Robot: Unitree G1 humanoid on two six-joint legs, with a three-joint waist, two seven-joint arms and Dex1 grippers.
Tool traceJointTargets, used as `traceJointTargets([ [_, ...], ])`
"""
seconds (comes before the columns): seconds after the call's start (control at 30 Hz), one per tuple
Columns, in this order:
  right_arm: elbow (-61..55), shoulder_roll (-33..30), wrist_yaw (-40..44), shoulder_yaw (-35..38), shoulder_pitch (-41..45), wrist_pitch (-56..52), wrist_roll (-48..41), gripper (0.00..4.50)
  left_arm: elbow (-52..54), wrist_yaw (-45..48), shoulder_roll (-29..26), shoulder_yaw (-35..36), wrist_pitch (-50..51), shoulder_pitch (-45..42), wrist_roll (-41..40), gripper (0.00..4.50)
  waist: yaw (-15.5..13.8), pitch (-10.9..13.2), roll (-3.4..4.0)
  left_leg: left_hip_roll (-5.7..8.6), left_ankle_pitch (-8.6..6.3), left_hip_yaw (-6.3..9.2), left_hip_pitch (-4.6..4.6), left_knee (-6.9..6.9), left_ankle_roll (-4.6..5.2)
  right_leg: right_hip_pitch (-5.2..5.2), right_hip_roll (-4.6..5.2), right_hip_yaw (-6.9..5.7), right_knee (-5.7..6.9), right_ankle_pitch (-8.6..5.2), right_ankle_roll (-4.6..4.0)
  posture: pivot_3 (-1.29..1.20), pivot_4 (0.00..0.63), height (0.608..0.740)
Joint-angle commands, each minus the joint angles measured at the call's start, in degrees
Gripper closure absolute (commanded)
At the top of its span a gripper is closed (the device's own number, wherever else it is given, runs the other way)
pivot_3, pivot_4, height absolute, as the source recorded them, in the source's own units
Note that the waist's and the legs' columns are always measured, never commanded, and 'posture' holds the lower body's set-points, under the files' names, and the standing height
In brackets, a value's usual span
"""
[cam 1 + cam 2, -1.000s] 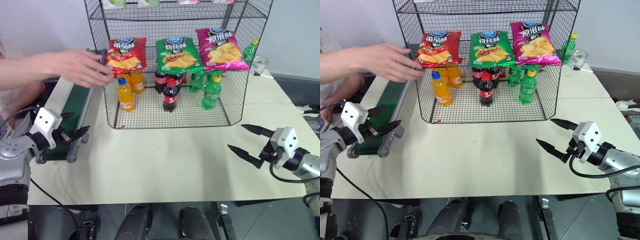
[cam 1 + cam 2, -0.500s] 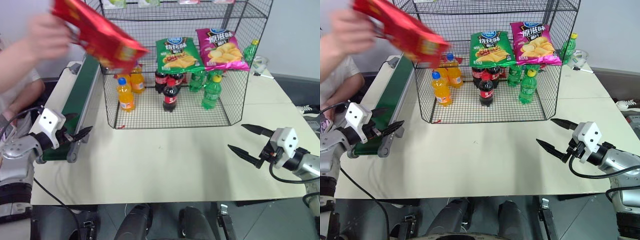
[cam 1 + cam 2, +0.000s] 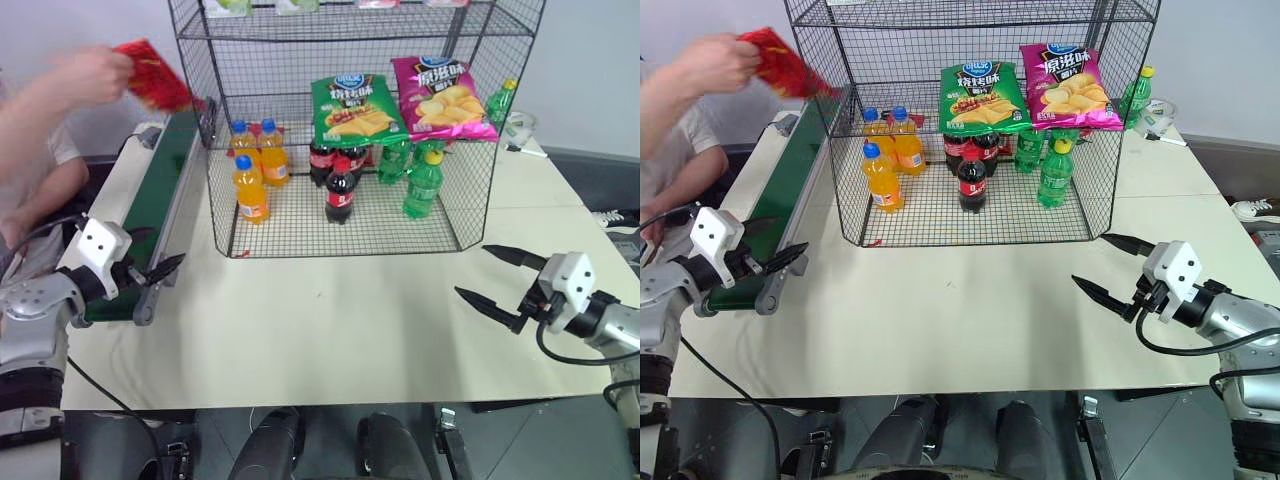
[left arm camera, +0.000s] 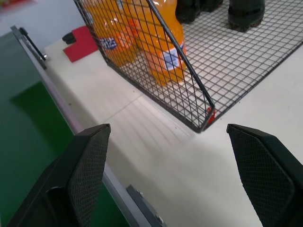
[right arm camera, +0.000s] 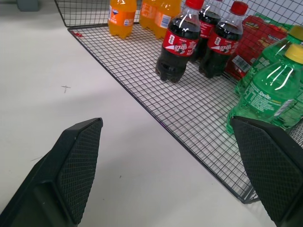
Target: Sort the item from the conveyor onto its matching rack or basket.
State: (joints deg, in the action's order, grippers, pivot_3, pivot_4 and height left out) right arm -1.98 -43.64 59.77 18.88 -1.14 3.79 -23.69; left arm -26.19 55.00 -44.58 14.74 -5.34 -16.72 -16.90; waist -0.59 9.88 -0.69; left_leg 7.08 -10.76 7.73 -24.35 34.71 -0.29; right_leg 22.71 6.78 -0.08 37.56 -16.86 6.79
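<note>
1. Our left gripper (image 3: pixel 150 268) hangs wide open and empty beside the near end of the conveyor (image 3: pixel 150 210); our right gripper (image 3: pixel 505 285) waits over the bare table (image 3: pixel 350 320) at near right, just as wide and just as empty.
2. A person's hand (image 3: pixel 90 72) at far left now holds the red chip bag (image 3: pixel 152 75) in the air above the belt's far end.
3. A second ago that bag hung on the rack (image 3: pixel 350 130) beside the green chip bag (image 3: pixel 352 108) and the magenta chip bag (image 3: pixel 440 95); its spot above the orange bottles (image 3: pixel 252 170) is now vacant.
4. We judge the sorting about to restart: the bag looks bound for the belt.
</note>
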Motion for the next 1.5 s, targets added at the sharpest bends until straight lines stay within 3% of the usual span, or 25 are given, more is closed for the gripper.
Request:
traceJointTargets([
  [0.03,-0.5,-0.5,0.1,0.6,0.9,0.9,-0.3,0.0,1.6,-0.2,-0.6,1.3,-0.7,0.0,-0.5,0.38,0.0,0.0,0.0,0.0,0.0,0.0,0.0,0.0,0.0,0.0,0.0,0.0,0.0,0.0,0.0,0.0,0.15,0.74],
  [0.67,0.4,-0.2,0.0,0.1,1.5,1.2,0.1,0.0,1.0,-2.3,-0.6,1.2,-1.6,-0.4,0.7,0.38,0.0,0.0,0.0,0.0,0.0,0.0,0.0,0.0,0.0,0.0,0.0,0.0,0.0,0.0,0.0,0.0,0.15,0.74],
  [1.0,-0.6,-0.8,0.3,-0.1,2.4,-0.2,-0.4,0.0,2.8,0.2,-0.3,2.3,2.5,2.0,-3.0,0.38,0.0,0.0,0.01,0.0,0.0,0.0,-0.01,-0.01,0.0,0.01,-0.01,0.0,-0.01,0.0,0.0,0.0,0.15,0.74],
  [1.27,-0.9,-0.6,0.5,-0.4,3.3,-1.1,-0.7,0.0,3.3,-2.0,-0.4,2.6,-3.0,3.1,-1.2,0.38,0.0,0.0,0.01,0.0,0.0,0.01,-0.01,0.0,-0.01,0.0,0.01,0.0,-0.01,0.0,-0.01,0.0,0.15,0.74],
  [1.5,-5.5,0.7,0.5,-1.3,4.7,-8.6,-6.5,0.0,5.3,-4.2,-1.1,3.5,-6.6,5.8,0.0,0.38,0.2,0.0,0.02,0.0,0.0,0.02,-0.02,-0.11,0.0,0.05,0.01,0.01,-0.04,0.0,-0.01,0.0,0.15,0.74],
])
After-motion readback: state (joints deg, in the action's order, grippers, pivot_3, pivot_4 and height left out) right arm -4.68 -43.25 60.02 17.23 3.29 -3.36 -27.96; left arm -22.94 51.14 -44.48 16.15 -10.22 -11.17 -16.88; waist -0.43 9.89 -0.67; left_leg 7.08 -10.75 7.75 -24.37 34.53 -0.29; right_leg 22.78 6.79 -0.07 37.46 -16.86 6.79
